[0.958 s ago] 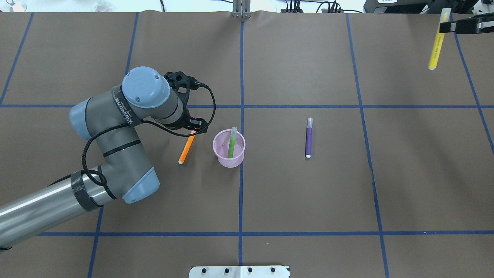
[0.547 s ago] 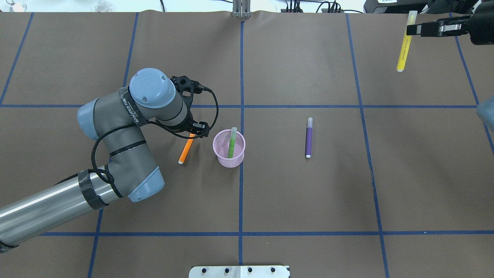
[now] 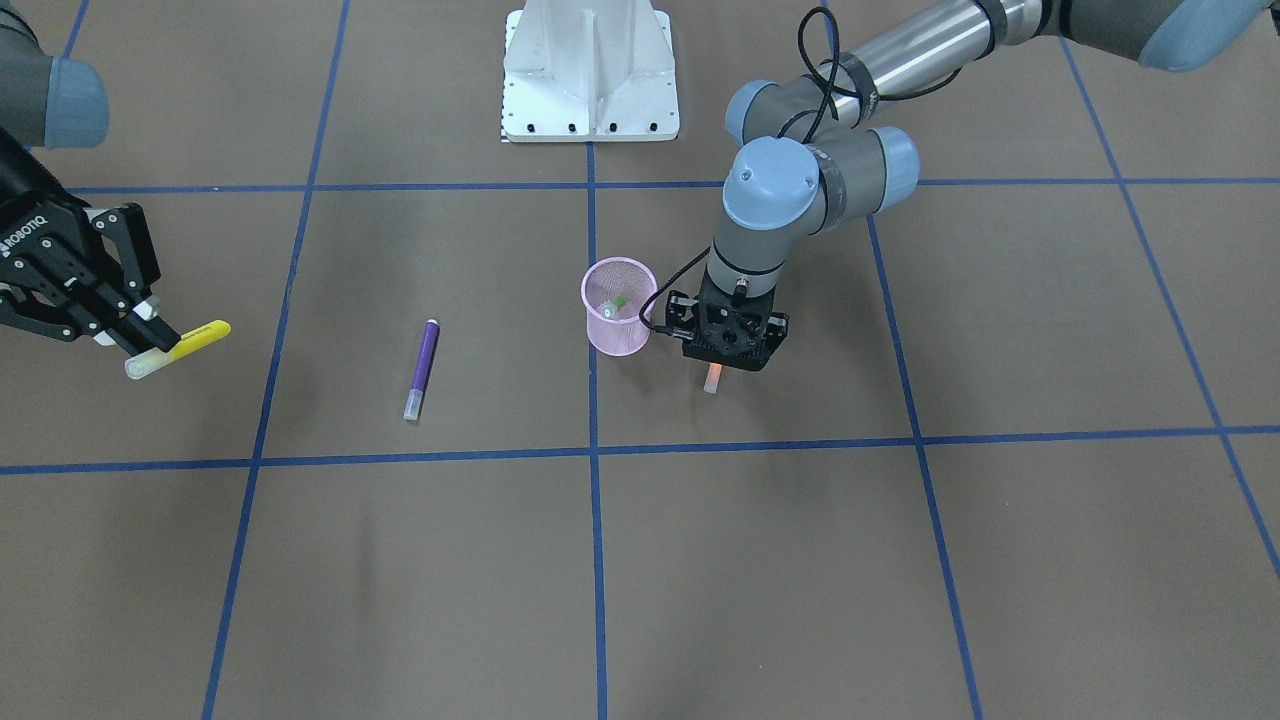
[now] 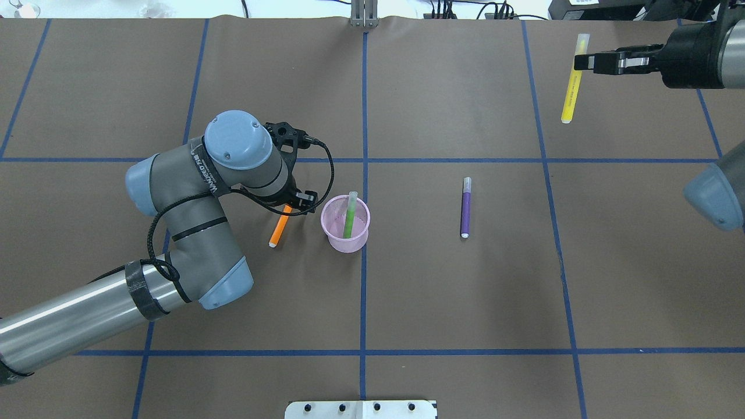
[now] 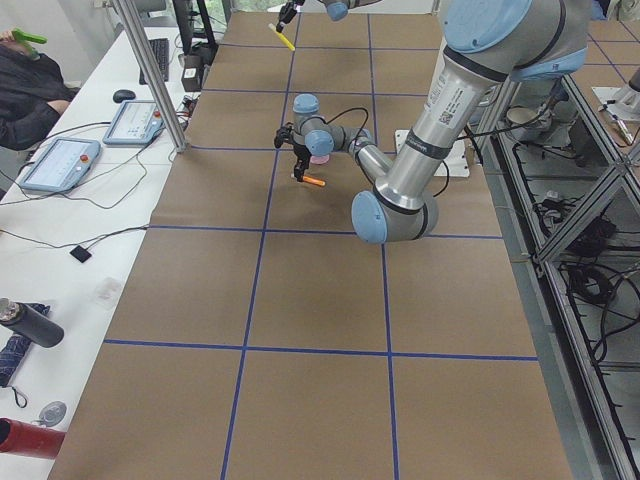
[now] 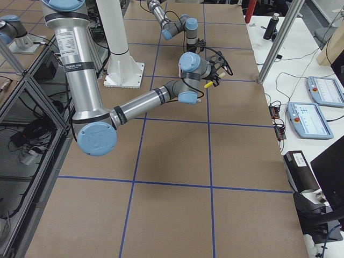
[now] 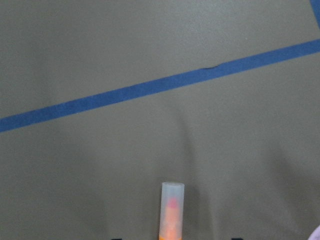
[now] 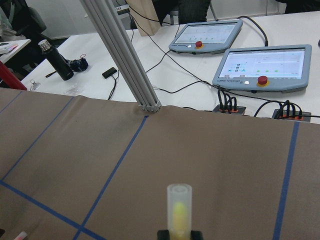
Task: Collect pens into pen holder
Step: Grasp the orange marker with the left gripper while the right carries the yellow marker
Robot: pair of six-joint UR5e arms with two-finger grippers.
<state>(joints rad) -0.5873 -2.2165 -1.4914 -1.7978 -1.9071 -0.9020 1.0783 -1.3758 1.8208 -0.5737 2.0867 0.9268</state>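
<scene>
Aloft, the yellow pen (image 4: 571,93) hangs clamped between the right jaws.

A table (image 4: 465,302) covered in brown paper and crossed by blue tape lines (image 4: 364,302) carries a pink mesh pen holder (image 4: 346,244), which stands upright on the central line. The orange pen (image 4: 277,231) lies just beside the holder on the robot's left. The purple pen (image 4: 465,209) lies flat, well apart on its right. A white base plate (image 4: 361,409) sits at the robot-side edge.
</scene>
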